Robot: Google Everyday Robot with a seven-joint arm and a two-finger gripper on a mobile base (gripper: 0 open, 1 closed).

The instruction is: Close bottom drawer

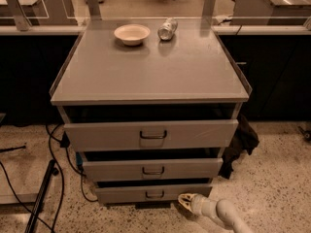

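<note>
The hand (186, 201) sits low in the frame, right of centre, its tip just beside the lower right corner of the bottom drawer (121, 194) — whether it actually touches the front panel I cannot tell. To close the drawer well, I judge the push should land flat on the panel and nearer its middle, by the small loop handle (154, 194). It should run straight back along the slides, since a shove at the corner could skew the drawer and jam it. A slow, steady press until the front sits flush would be safest.

The hand is shut, and it carries nothing that shows. Its pale arm (228, 216) runs off toward the lower right corner.

The bottom drawer is the lowest in the grey bench (160, 72), at lower centre; a dark gap above its front suggests it stands a little out. The middle drawer (112, 170) lies just above. At the top of the frame a bowl (131, 33) and a tipped can (167, 28) rest on the bench — well apart from the work.
</note>
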